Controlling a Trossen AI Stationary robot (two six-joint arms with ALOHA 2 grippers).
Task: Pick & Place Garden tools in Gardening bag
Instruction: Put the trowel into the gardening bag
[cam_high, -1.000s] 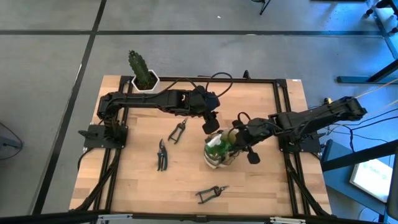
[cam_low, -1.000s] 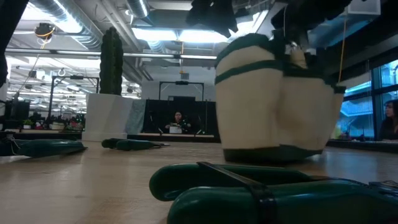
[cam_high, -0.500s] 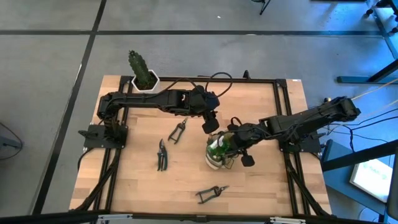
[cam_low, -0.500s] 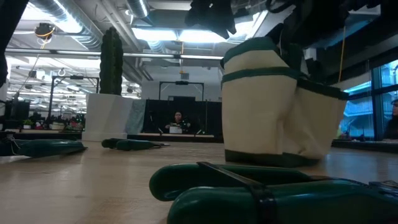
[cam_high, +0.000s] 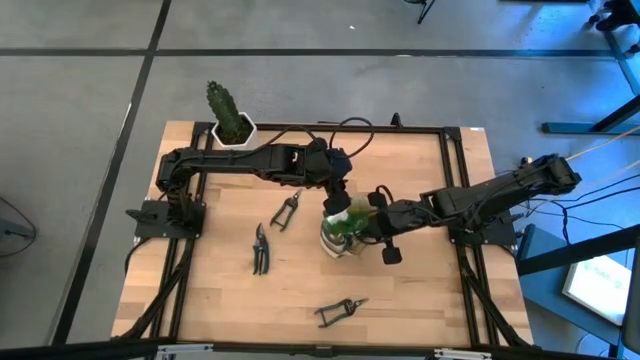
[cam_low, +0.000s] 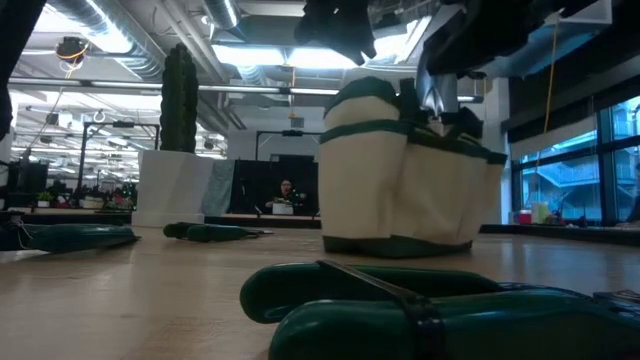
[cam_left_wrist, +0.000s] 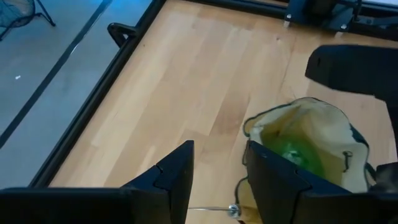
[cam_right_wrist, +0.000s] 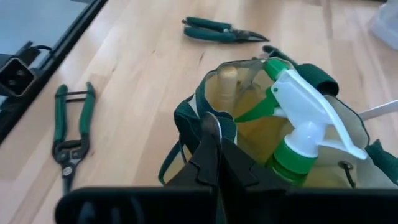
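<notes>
While the gardening bag stands upright near the middle of the table, I see my right gripper pinched fully closed on its green rim. A green spray bottle and a wooden handle stick out of the bag's mouth. My left gripper hovers just above the bag, fingers partly apart, holding nothing. Three green-handled shears lie on the wood, apart from the bag.
</notes>
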